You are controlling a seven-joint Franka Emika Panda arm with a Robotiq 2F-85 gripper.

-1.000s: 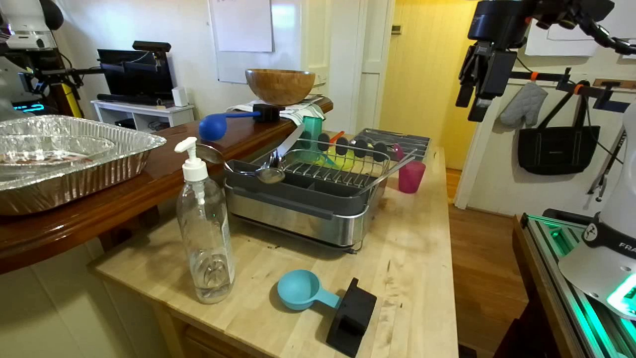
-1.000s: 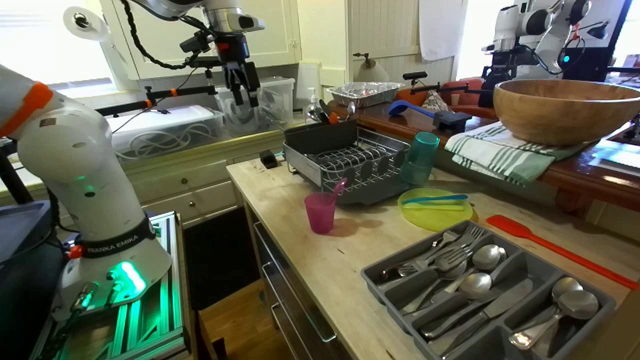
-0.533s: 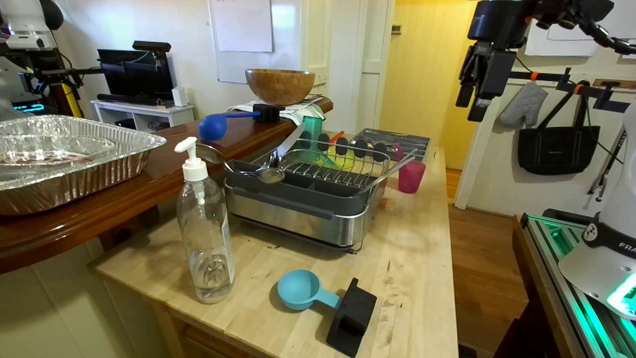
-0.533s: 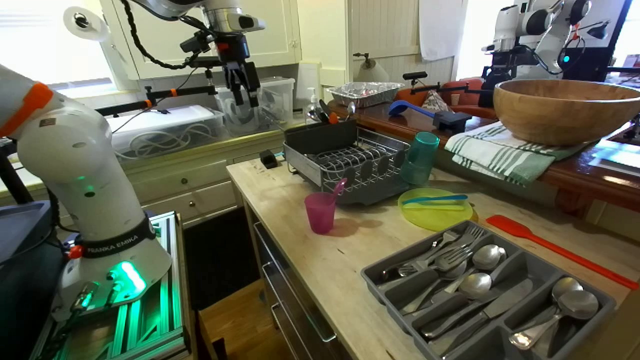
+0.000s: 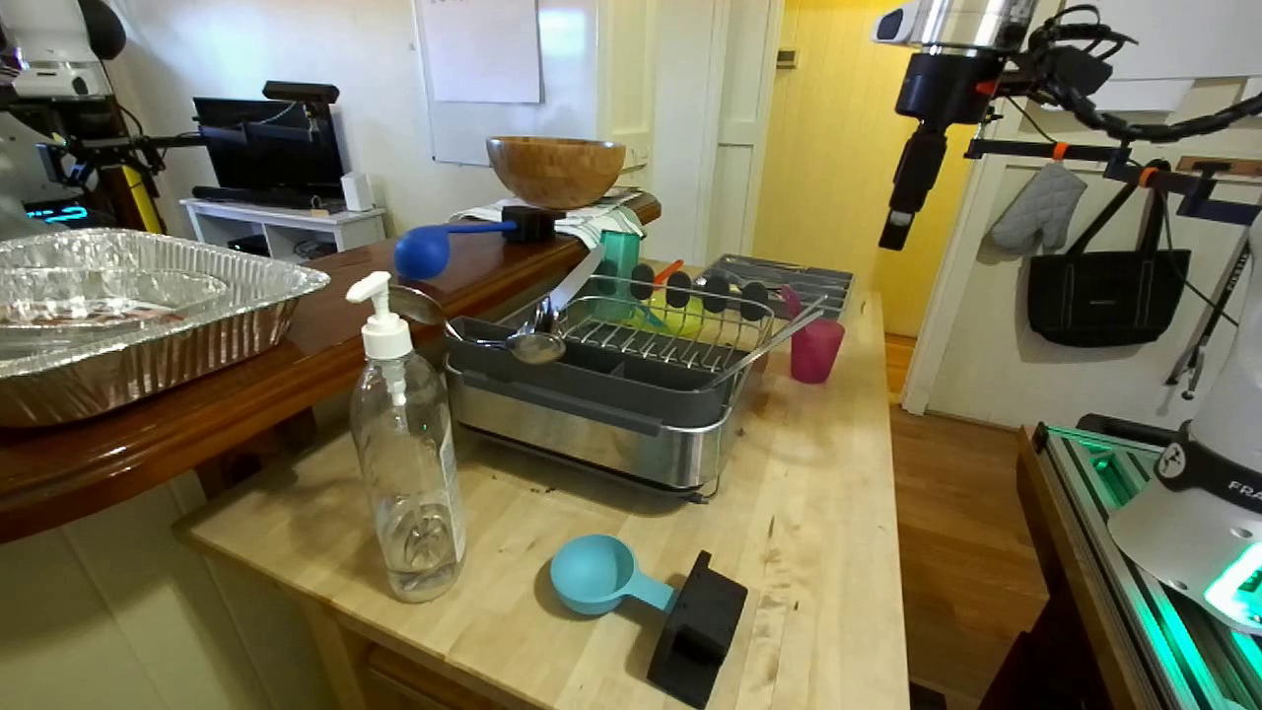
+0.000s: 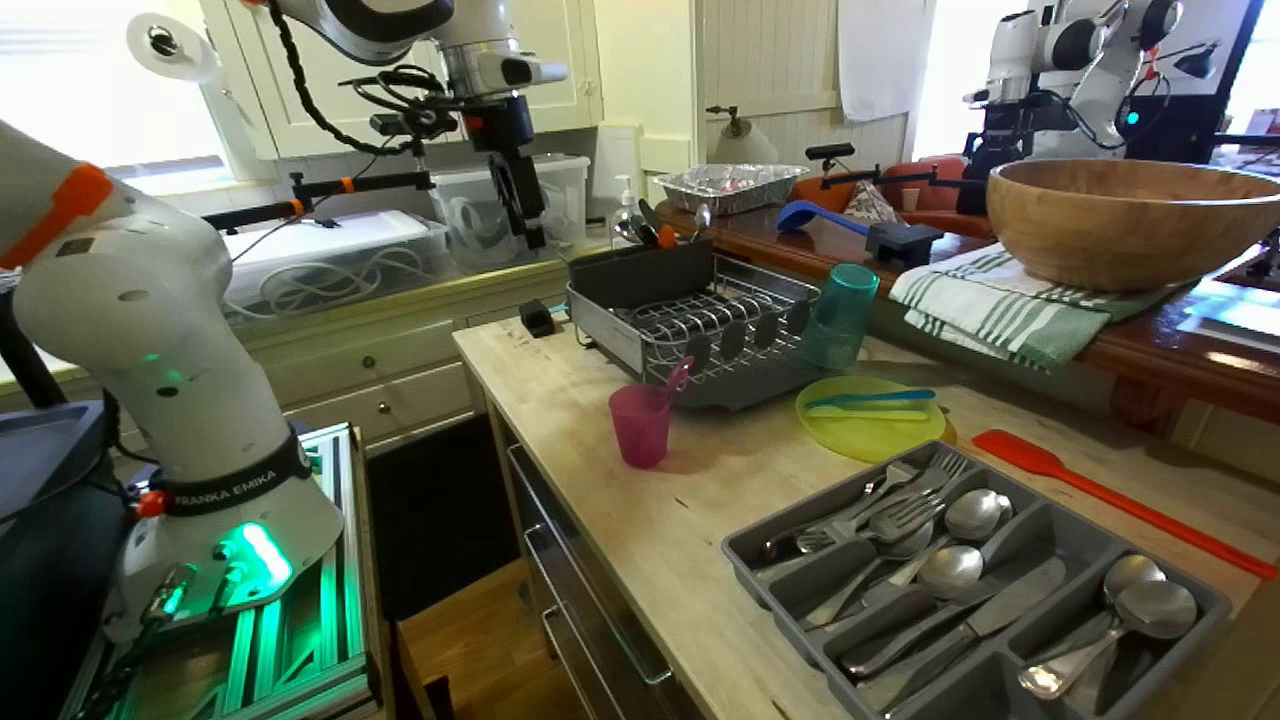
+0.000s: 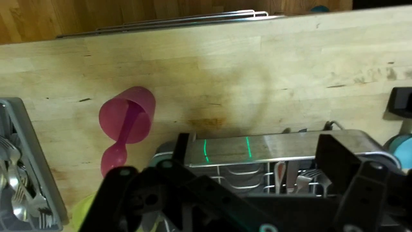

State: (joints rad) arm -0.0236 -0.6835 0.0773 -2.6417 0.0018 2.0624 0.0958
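My gripper [image 7: 256,149] is open in the wrist view, with its black fingers wide apart and nothing between them. It hangs in the air, pointing down, in both exterior views [image 5: 897,229] [image 6: 532,238]. Below it in the wrist view is the steel side of the grey dish rack [image 7: 231,151], which holds forks [image 7: 304,182]. The rack also shows in both exterior views [image 5: 592,419] [image 6: 610,325]. A pink cup [image 7: 111,120] with a pink spoon [image 7: 114,158] in it stands beside the rack. It shows in both exterior views [image 5: 816,355] [image 6: 640,430].
A blue scoop [image 5: 592,572] with a black block [image 5: 698,631] and a pump bottle [image 5: 414,513] are on the counter. A teal cup [image 6: 845,300], yellow plate [image 6: 870,445], red spatula [image 6: 1110,495] and grey cutlery tray [image 6: 790,625] lie around. A wooden bowl [image 6: 1130,230] stands on the higher ledge.
The arm stood still between the two earlier moments. Since then the wrist has turned, so the fingers show edge-on, and the gripper has shifted left or right across both exterior views.
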